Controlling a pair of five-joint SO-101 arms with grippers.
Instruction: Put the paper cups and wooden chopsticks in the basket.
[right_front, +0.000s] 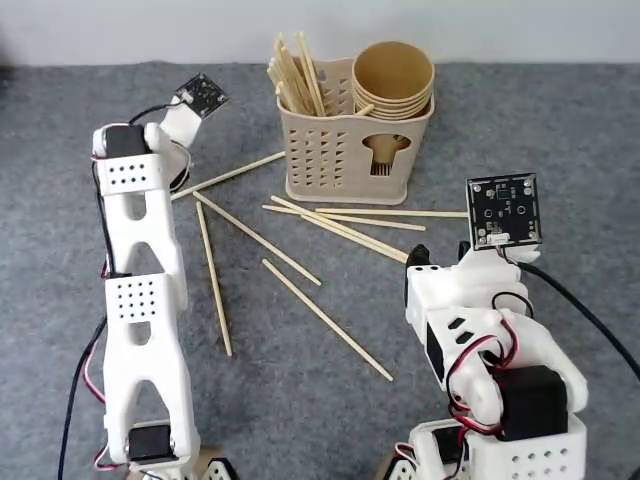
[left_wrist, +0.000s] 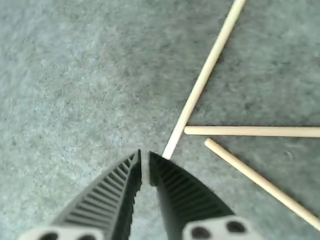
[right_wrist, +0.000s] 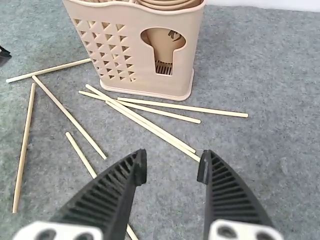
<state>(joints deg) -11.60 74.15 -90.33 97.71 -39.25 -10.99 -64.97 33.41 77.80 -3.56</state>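
Eight wooden chopsticks (right_front: 258, 238) lay loose on the counter (right_front: 560, 150). A bunch more and a stack of paper cups (right_front: 393, 78) stood in the basket (right_front: 320, 160). The left fingers (left_wrist: 125, 185) were together and empty, the right fingers (right_wrist: 115, 195) apart.

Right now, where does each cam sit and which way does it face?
High view: fixed off the arms, looking down over the mat; shows left arm, right arm, basket.
Left wrist view: on the left wrist, facing down at the mat close up; left gripper shut beside loose chopsticks.
Right wrist view: on the right wrist, facing the basket; right gripper open.
Shared: high and right wrist views both show basket and loose chopsticks.
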